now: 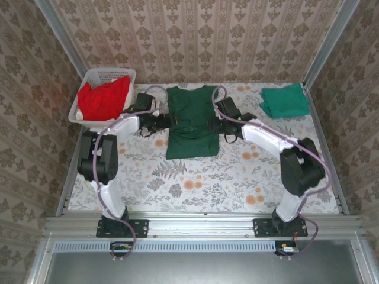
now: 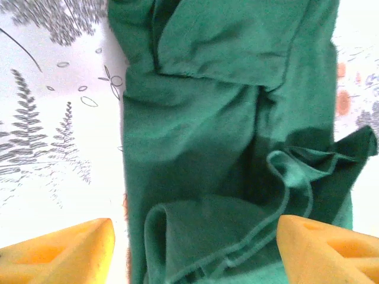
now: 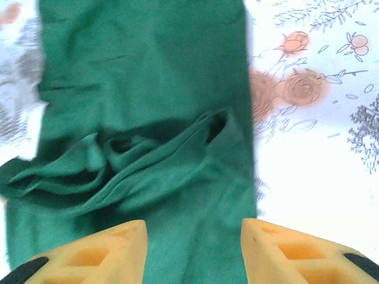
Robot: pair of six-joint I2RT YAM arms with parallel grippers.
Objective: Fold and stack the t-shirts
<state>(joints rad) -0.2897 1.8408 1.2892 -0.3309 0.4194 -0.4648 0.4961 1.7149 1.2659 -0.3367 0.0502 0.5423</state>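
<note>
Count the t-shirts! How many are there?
3 at least. A dark green t-shirt lies spread in the middle, a teal t-shirt sits folded at the far right, and a red t-shirt heap fills the basket at the far left; that heap may hide more.

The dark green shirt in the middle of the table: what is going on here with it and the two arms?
Two robot arms are folding t-shirts. The dark green t-shirt lies flat at the table's centre, its sides folded inward into a narrow strip. The left gripper and the right gripper hover open over its side edges, gripping nothing. A folded teal t-shirt lies at the far right, and red t-shirts wait in the white basket at the far left.
</note>
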